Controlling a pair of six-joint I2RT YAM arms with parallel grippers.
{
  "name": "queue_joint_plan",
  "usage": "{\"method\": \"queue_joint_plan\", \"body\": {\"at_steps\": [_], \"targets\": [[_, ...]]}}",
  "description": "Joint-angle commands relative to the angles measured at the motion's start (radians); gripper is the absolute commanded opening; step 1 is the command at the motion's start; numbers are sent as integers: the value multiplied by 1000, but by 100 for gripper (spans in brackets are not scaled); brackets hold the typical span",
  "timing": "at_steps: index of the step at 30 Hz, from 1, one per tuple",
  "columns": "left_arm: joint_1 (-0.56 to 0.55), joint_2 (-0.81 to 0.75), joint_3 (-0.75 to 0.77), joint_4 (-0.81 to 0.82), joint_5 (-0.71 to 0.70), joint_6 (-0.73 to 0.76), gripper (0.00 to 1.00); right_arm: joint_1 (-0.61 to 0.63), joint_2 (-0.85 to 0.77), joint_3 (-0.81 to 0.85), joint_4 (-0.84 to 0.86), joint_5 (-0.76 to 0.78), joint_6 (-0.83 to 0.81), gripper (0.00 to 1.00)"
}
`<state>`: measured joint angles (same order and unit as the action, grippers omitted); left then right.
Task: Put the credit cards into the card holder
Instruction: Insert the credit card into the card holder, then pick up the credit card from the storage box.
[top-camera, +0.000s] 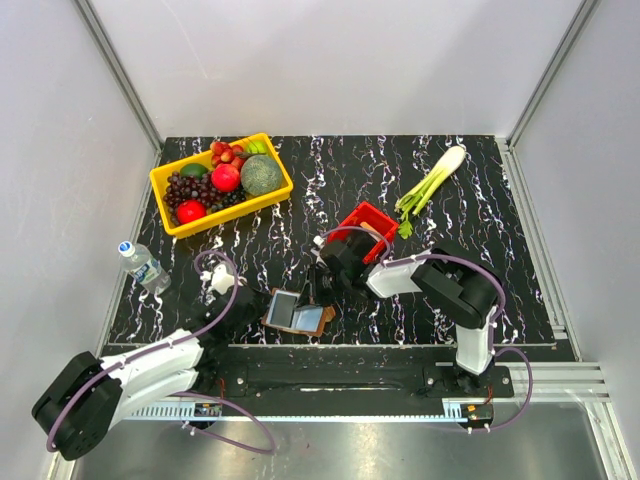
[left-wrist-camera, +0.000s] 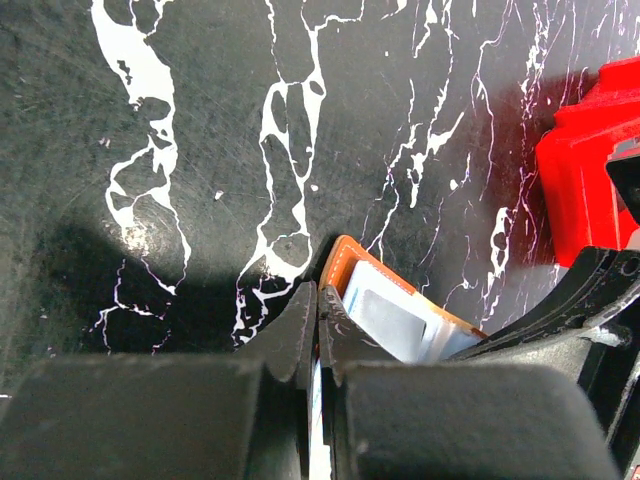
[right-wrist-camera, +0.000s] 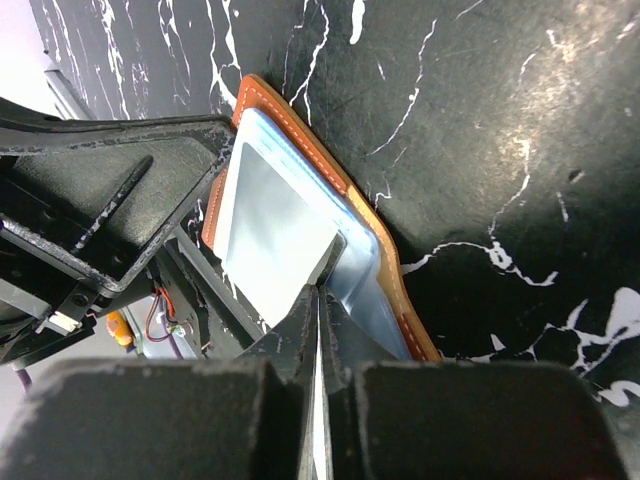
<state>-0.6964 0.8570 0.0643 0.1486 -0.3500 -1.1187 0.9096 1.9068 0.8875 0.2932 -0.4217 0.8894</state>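
Holder (top-camera: 298, 314): laid open near the front edge of the counter (top-camera: 330, 170), a little left of its middle. It is brown outside and pale blue inside.
Card (right-wrist-camera: 265, 230): one whitish card is seen against the pale blue lining, inside the brown rim. How far it sits in a pocket cannot be told.
Left gripper (left-wrist-camera: 317, 300): the jaws are brought together on the holder's left edge, with a thin pale strip pinched between them.
Right gripper (right-wrist-camera: 320, 290): the jaws are almost together and clamped on the card's near edge, with only a thin pale line seen between them. The tips are placed over the open holder, reached from its right side.
Bin (top-camera: 362, 225): red, set just behind the right gripper, near the middle of the counter.
Basket (top-camera: 165, 185): yellow, filled with fruit, placed at the back left corner.
Bottle (top-camera: 143, 265): standing upright at the left edge.
Leek (top-camera: 430, 180): laid toward the back right, its darker green end just beside the bin.
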Motion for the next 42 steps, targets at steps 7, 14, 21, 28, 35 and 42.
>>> {"method": "queue_joint_plan", "body": {"at_steps": [7,14,21,28,35,42], "targets": [[-5,-22,-37,-12,31,-9,0,-6,14,1,148,-68,47,11],[-6,-150,-55,-87,-9,-10,0,-58,-103,50,-80,50,-173,21],[-5,-191,-55,-73,-9,5,0,-97,-127,94,-117,0,-225,26],[-6,-211,-38,-73,-17,20,0,-202,-258,154,-285,104,-311,39],[-6,-230,5,-107,-44,45,0,-348,-275,283,-573,360,-541,52],[-3,-197,71,-110,-72,97,0,-399,-114,415,-710,376,-720,57]]}}
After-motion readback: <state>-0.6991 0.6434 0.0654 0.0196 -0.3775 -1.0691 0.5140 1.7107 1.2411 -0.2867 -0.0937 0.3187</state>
